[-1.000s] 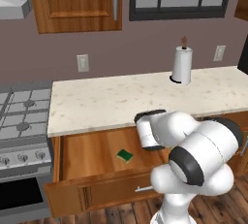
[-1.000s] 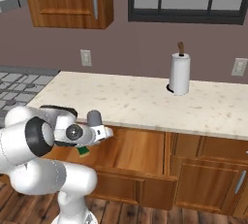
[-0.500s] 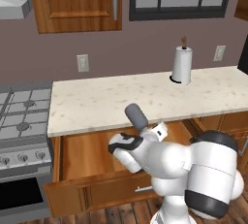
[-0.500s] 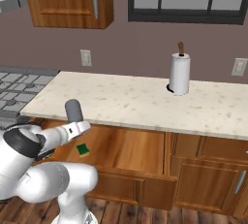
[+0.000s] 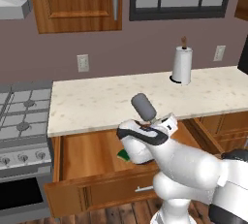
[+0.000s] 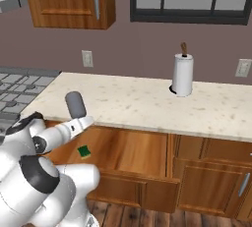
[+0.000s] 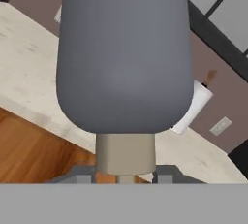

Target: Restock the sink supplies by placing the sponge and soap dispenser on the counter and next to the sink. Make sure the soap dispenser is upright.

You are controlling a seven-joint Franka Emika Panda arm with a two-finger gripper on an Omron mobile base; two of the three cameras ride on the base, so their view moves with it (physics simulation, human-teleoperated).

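The end effector (image 5: 156,119) is pinching the soap dispenser (image 5: 143,106) by its pump end, and the grey bottle sticks up and away from the hand, tilted toward the wall. In the hand view the bottle (image 7: 125,53) looms right in front of the camera, with its pale collar wedged between the two fingertips (image 7: 83,175) at the bottom. That means the bottle is being carried nozzle-down in the grip, body outward, so I'd guess it will need turning over before it can stand properly.

The bottle hangs above the open drawer (image 5: 92,155), just at the front edge of the bench (image 5: 97,104), not yet over it. From the other side you can see the same thing: the dispenser (image 6: 75,104) rides on the end of the white forearm, level with the bench (image 6: 147,103) lip.

The sponge (image 6: 83,151) lies flat on the drawer floor, below and beside the arm; from the left it (image 5: 123,155) peeks out under the wrist. It looks untouched, so that half of the job remains.

A paper towel roll (image 5: 182,65) stands at the back of the bench. I can't spot the sink from here.
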